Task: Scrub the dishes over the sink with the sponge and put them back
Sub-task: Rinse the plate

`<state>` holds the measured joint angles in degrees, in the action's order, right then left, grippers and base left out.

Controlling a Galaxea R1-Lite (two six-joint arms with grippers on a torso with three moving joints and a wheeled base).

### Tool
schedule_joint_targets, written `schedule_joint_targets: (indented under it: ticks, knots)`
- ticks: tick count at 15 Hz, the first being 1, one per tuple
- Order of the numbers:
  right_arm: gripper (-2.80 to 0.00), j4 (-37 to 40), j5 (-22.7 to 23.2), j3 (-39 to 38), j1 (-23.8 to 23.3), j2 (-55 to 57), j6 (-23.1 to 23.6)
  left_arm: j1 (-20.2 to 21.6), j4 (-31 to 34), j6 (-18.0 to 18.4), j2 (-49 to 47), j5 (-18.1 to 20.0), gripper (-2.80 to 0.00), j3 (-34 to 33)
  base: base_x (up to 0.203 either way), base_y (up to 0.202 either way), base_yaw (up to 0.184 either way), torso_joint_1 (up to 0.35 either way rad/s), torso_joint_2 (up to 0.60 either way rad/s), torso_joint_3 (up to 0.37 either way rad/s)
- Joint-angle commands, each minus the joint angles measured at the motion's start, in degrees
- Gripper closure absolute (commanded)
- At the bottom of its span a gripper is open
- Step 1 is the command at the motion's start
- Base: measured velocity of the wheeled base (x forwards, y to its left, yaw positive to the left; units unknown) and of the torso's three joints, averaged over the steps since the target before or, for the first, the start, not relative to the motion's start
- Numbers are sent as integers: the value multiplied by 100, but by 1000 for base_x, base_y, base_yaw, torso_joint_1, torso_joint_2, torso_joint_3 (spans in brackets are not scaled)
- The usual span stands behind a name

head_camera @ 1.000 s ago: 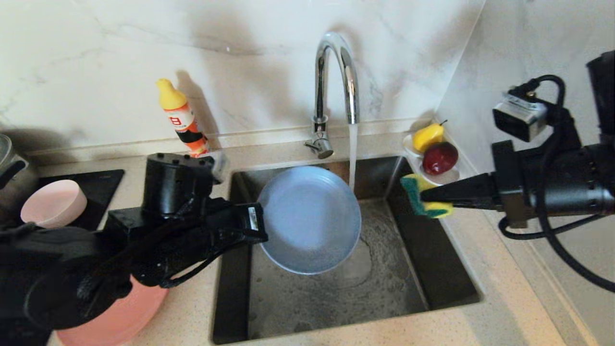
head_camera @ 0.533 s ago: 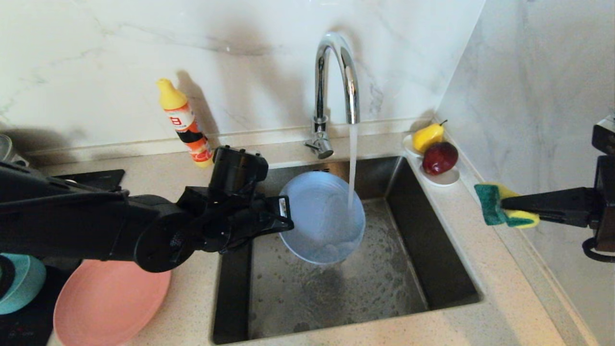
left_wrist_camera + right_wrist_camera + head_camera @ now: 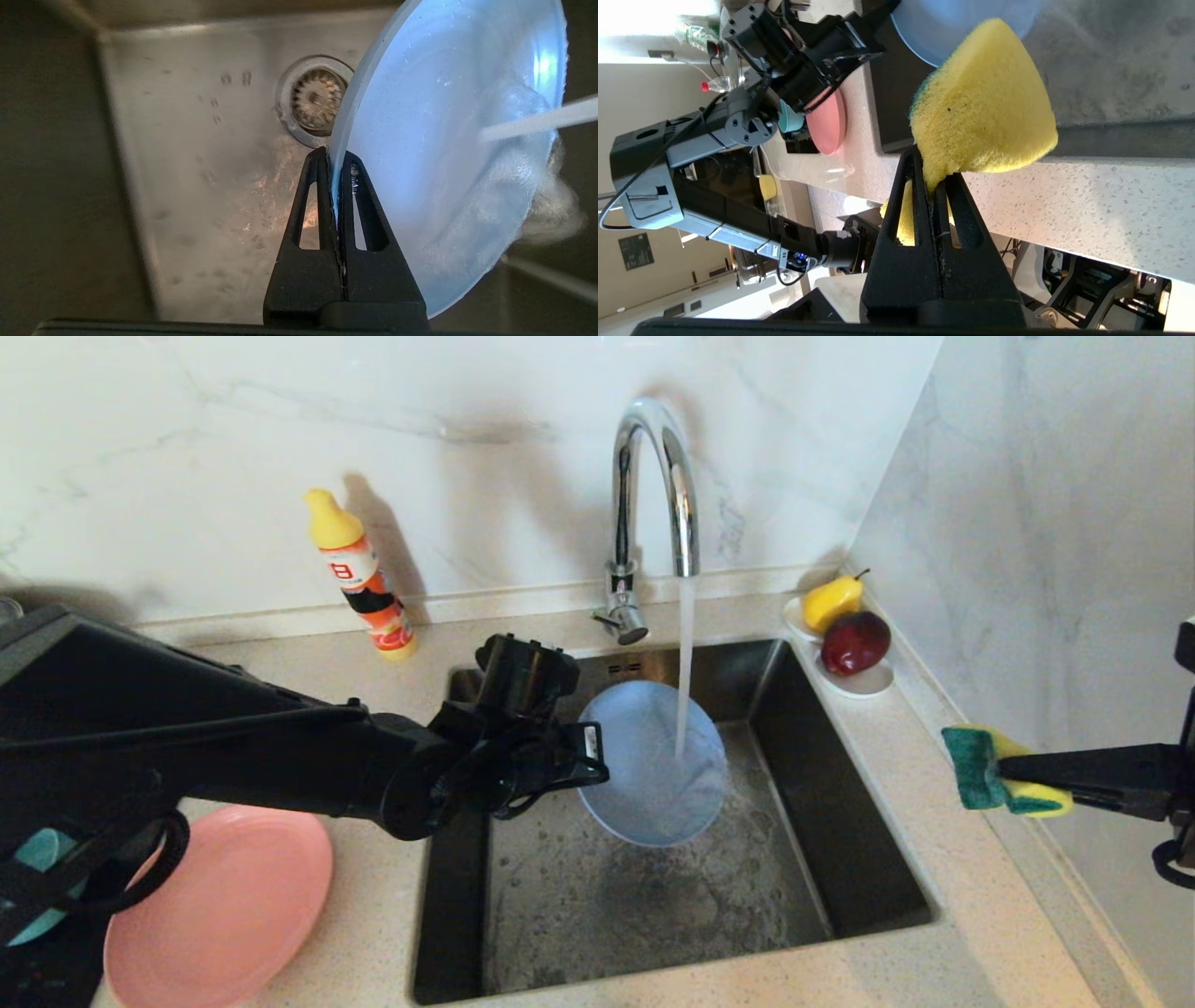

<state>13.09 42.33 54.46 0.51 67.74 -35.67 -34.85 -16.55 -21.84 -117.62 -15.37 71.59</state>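
Blue-grey, the plate point(image 3: 651, 775) hangs tilted over the sink point(image 3: 868, 859) under the tap's stream point(image 3: 684, 663), its rim pinched by the left gripper point(image 3: 335, 161). Right of the sink, above the counter point(image 3: 934, 803), the right gripper point(image 3: 931, 179) pinches the sponge point(image 3: 999, 782).

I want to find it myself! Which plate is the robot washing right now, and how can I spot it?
Look at the steel sink under the running tap. Over the basin, the left gripper pinches the rim of a blue-grey plate, tilted so the water hits its face. The salmon-pink plate lies flat on the counter; the plate being washed is the only blue one and the only one held.
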Motion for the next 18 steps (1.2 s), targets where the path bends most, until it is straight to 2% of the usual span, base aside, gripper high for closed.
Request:
schedule_joint_targets:
  ticks: [1,4,7,8,11,13,14,16,18]
  knots:
    - [0,-39,30,-66,-69,11,-19,-126,-7,-18,-252,-10,0,168,0,0,0,0,0,0]
    - [0,-97,30,-119,-78,2,-19,-321,26,-72,-323,-18,0,286,0,0,0,0,0,0]
    - [0,-105,39,-111,-78,83,-19,-313,178,-292,-274,-27,0,203,0,0,0,0,0,0]
    - [0,-105,39,-111,-78,99,-19,-286,196,-303,-246,-69,0,136,0,0,0,0,0,0]
    - [0,-105,39,-111,-78,117,-19,37,189,-236,15,-523,0,-91,0,0,0,0,0,0]
    - [0,-105,39,-106,-77,149,-19,194,211,-209,450,-604,0,-265,0,0,0,0,0,0]
    - [0,-105,39,-111,-78,160,-19,259,206,-110,693,-697,0,-423,0,0,0,0,0,0]
    - [0,-104,39,-156,-74,169,-19,448,141,469,1087,-1351,0,-693,0,0,0,0,0,0]
    - [0,-105,39,-186,-69,154,-19,634,39,915,1416,-1664,0,-841,0,0,0,0,0,0]
